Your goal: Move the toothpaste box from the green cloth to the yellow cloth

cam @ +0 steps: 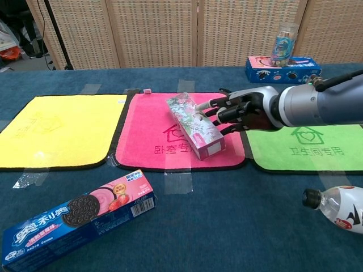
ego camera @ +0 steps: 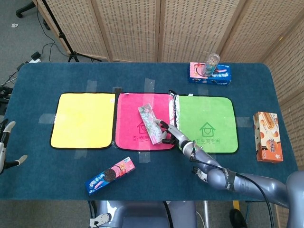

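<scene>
Head view: right hand [ego camera: 172, 134] holds the toothpaste box [ego camera: 151, 123] over the pink cloth [ego camera: 142, 121], green cloth [ego camera: 205, 123] at 3 o'clock of it, yellow cloth [ego camera: 84, 120] at 9 o'clock. Left hand [ego camera: 5, 149] at the left edge, fingers apart, holding nothing.

Chest view: right hand [cam: 241, 109] grips the toothpaste box [cam: 194, 125], tilted over the pink cloth [cam: 148, 136]; cookie box [cam: 76, 213] at 7 o'clock.
</scene>
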Controlling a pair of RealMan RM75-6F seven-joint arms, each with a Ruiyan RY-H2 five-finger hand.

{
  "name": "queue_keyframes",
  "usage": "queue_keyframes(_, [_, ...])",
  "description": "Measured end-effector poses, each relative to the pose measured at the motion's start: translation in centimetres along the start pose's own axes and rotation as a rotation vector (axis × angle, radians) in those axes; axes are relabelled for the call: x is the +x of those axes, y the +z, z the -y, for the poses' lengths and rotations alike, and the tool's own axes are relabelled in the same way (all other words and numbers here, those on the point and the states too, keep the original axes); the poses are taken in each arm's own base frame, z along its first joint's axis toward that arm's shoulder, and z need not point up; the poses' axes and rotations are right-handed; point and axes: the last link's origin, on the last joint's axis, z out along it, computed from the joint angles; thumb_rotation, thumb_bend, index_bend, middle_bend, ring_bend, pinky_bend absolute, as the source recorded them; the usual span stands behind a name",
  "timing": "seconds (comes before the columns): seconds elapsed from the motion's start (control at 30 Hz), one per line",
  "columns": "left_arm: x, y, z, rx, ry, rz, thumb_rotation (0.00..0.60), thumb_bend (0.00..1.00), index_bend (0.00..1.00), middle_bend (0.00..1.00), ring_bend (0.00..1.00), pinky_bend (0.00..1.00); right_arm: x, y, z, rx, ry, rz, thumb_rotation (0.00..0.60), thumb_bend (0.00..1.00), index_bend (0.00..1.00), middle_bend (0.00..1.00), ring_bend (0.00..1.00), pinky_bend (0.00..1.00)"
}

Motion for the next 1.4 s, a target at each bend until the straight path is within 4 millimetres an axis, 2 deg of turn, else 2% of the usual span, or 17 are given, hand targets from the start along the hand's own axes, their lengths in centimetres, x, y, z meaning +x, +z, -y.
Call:
queue_keyframes(0.43, [0.1, 0.0, 0.1, 0.001, -0.010, 0.001, 0.600, 0.02, 0.00, 0.00, 0.00, 0.00, -3.3, 1.5, 1.8, -0.009, -0.036, 0.010, 0.600, 1.00, 0.00, 0.00, 0.00, 0.10])
queue_keyframes(0.6, [0.1, 0.0, 0.1, 0.003, -0.010, 0.001, 0.600, 0.02, 0.00, 0.00, 0.00, 0.00, -3.6, 1.5, 2.5, 0.004, -0.050, 0.003, 0.600, 1.00, 0.00, 0.00, 0.00, 0.10])
queue_keyframes(0.8, [0.1, 0.0, 0.2, 0.002, -0.008, 0.002, 0.600, 0.02, 0.00, 0.00, 0.00, 0.00, -2.7, 1.0, 3.3, 0.038, -0.101, -0.052, 0.600, 1.00, 0.00, 0.00, 0.00, 0.10])
queue_keyframes(1.07, [0.0, 0.1, -0.1, -0.011, 0.001, 0.005, 0.600, 0.02, 0.00, 0.00, 0.00, 0.00, 0.5, -1.7, 4.4, 0.108, -0.253, -0.152, 0.600, 1.00, 0.00, 0.00, 0.00, 0.09])
queue_keyframes(1.1, [0.0, 0.1, -0.2, -0.015, 0.000, 0.005, 0.600, 0.03, 0.00, 0.00, 0.00, 0.00, 0.9, -2.1, 4.4, 0.117, -0.279, -0.165, 0.600, 0.97, 0.00, 0.00, 0.00, 0.09])
queue_keyframes(1.13, [0.0, 0.2, -0.3, -0.020, -0.002, 0.006, 0.600, 0.04, 0.00, 0.00, 0.00, 0.00, 1.5, -2.6, 4.3, 0.130, -0.321, -0.185, 0.600, 0.84, 0.00, 0.00, 0.00, 0.07])
queue_keyframes(1.23, [0.0, 0.5, -0.6, -0.039, -0.003, 0.008, 0.600, 0.05, 0.00, 0.00, 0.00, 0.00, 3.1, -4.3, 3.9, 0.161, -0.462, -0.249, 0.600, 0.24, 0.00, 0.00, 0.00, 0.04])
queue_keyframes(1.27, [0.1, 0.7, -0.7, -0.051, -0.004, 0.009, 0.600, 0.05, 0.00, 0.00, 0.00, 0.00, 3.7, -4.8, 3.6, 0.171, -0.513, -0.276, 0.600, 0.11, 0.00, 0.00, 0.00, 0.03])
queue_keyframes(1.33, [0.2, 1.1, -1.2, -0.089, -0.001, 0.013, 0.600, 0.05, 0.00, 0.00, 0.00, 0.00, 5.1, -6.4, 2.7, 0.199, -0.634, -0.353, 0.600, 0.03, 0.00, 0.00, 0.00, 0.00])
queue_keyframes(1.4, [0.4, 1.7, -1.8, -0.129, 0.005, 0.019, 0.600, 0.05, 0.00, 0.00, 0.00, 0.00, 6.3, -8.0, 1.8, 0.227, -0.729, -0.431, 0.600, 0.01, 0.00, 0.00, 0.00, 0.00])
